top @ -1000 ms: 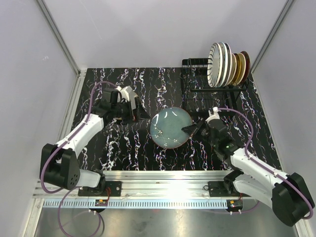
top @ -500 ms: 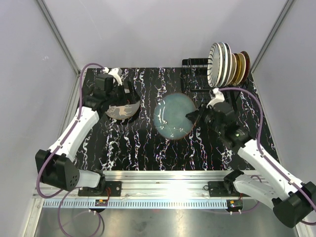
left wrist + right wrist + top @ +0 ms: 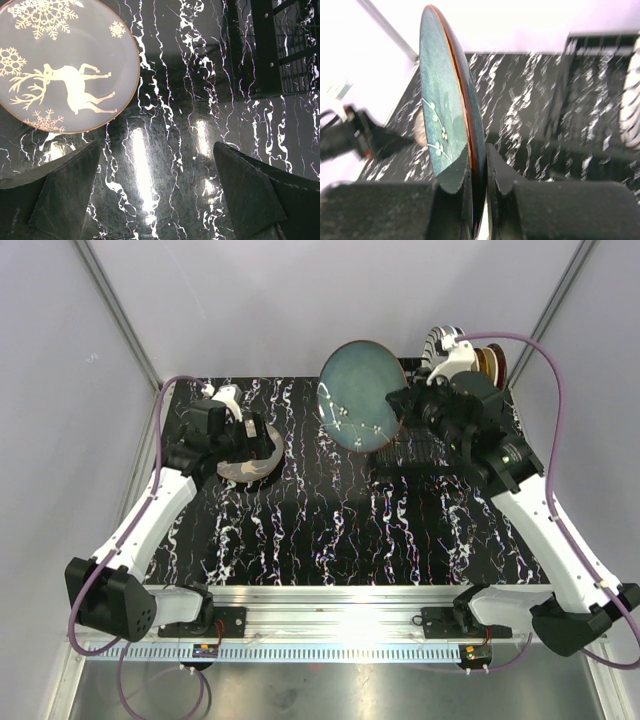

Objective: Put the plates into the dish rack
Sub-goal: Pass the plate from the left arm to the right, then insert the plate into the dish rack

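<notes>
Marbled black table (image 3: 300,530), far right: clamped in right gripper (image 3: 478,172), blue-grey plate (image 3: 358,395) swung from flat to upright, raised beside rack (image 3: 425,445); slotting likely next. Left gripper (image 3: 156,150) spread, empty, near reindeer plate (image 3: 65,65).

Left wrist: I see a plate (image 3: 60,65) ahead of my gripper (image 3: 156,150).
Its two dark fingers (image 3: 65,195) stand wide apart with only black marbled table (image 3: 170,100) between them. The pale plate, with a gold reindeer and snowflakes, lies flat at upper left, and a wire rack (image 3: 280,50) fills the upper right corner.
</notes>
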